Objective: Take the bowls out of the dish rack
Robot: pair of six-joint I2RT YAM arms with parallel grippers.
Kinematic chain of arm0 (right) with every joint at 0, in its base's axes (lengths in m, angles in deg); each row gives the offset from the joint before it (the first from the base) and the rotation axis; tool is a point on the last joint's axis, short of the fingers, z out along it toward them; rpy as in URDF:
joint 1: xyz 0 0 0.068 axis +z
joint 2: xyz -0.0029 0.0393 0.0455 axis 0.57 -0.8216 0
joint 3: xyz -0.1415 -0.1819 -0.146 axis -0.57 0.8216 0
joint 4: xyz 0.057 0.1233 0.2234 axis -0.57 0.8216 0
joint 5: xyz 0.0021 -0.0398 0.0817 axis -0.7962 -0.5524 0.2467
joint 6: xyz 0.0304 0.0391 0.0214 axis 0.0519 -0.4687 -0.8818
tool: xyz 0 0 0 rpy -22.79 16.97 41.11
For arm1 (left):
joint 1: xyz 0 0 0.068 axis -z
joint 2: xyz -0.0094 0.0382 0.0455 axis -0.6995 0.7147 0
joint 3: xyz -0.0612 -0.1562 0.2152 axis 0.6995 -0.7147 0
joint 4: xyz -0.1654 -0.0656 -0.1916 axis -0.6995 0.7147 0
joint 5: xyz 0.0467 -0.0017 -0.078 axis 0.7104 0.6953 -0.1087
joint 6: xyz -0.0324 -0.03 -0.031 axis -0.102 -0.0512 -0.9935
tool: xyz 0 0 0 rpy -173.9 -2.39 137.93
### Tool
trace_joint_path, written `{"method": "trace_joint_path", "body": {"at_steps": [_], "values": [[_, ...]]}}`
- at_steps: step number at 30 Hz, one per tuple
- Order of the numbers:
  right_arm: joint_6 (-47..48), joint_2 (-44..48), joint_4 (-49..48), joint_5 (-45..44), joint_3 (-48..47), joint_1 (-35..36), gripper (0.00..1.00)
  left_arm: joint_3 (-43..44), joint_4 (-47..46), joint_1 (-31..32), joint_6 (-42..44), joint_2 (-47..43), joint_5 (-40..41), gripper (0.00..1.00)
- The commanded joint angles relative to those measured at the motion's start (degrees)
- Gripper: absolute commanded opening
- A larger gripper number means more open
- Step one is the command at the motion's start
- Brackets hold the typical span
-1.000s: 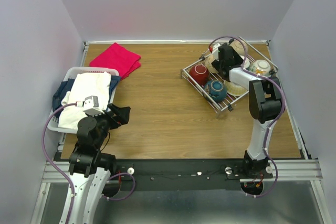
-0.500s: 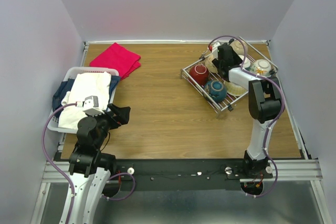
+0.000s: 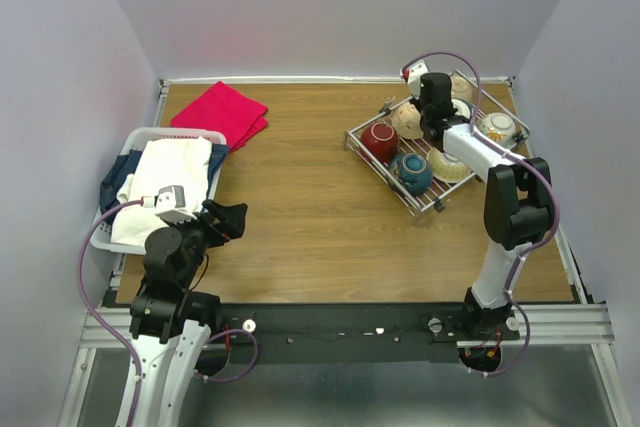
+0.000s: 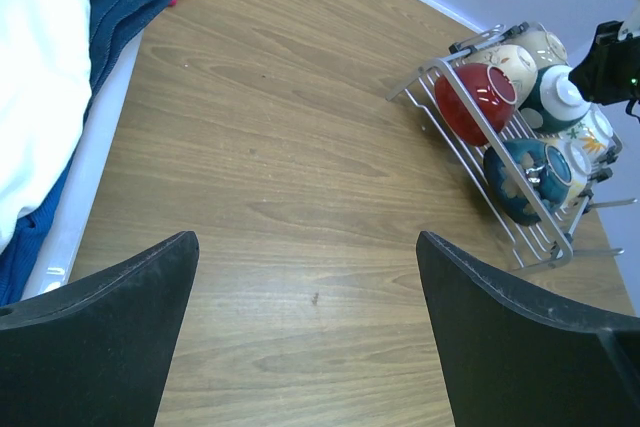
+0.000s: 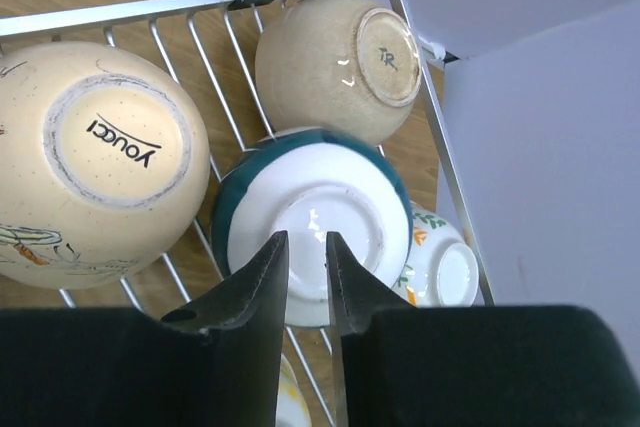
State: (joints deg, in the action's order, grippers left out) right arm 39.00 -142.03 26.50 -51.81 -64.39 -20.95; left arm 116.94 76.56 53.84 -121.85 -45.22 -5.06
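Over the dish rack (image 5: 150, 7), right wrist view alone shows right pincer (image 5: 305, 237) part open above teal bowl (image 5: 320, 192); left pincer (image 4: 305, 237) spread.

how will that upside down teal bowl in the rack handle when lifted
Likely stiff and fragile: the teal bowl looks like glazed ceramic. Its shiny white foot may be slippery, so a narrow pinch there by the right end effector could let it tilt. It lies upside down close beside the cream bowl and tan bowl, so swinging might clink them.

A red cloth (image 3: 222, 112) lies on the tabletop (image 3: 300, 207) near a white basket (image 3: 170, 133) holding white fabric (image 3: 170, 182) and jeans (image 3: 111, 188).
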Motion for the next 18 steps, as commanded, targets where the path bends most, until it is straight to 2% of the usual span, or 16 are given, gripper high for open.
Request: {"method": "trace_joint_path", "body": {"at_steps": [1, 2, 4, 5, 8, 11, 16, 18], "values": [[-2.3, -0.1, 4.6, 1.2, -0.2, 0.0, 0.37, 0.5, -0.4, 0.1, -0.2, -1.1, 0.9, 0.99], [-2.3, 0.1, 4.6, 1.1, -0.4, -0.1, 0.43, 0.5, -0.4, 0.1, -0.2, -1.3, 1.0, 0.99], [-3.0, 0.4, 4.7, 0.3, -0.4, 0.0, 0.46, 0.4, -0.5, 0.1, -0.2, -1.5, 0.9, 0.99], [-3.6, 0.7, 4.4, 0.2, -0.6, 0.0, 0.52, 0.5, -0.5, 0.1, -0.2, -1.7, 0.9, 0.99], [-5.9, 1.9, 4.1, -0.5, -1.0, -0.7, 0.62, 0.4, -0.5, 0.1, -0.2, -1.7, 0.7, 0.99], [-10.9, 3.1, 6.4, 2.2, -3.0, -2.4, 0.65, 0.4, -0.6, 0.1, -0.2, -1.7, 0.6, 0.99], [-27.3, 6.2, 10.5, 8.4, -5.0, -7.3, 0.71, 0.4, -0.6, 0.1, -0.1, -1.8, 0.6, 0.99], [-35.3, 7.6, 10.2, 9.3, -4.0, -9.3, 0.79, 0.3, -0.7, 0.1, -0.1, -1.6, 0.5, 0.99]]}}
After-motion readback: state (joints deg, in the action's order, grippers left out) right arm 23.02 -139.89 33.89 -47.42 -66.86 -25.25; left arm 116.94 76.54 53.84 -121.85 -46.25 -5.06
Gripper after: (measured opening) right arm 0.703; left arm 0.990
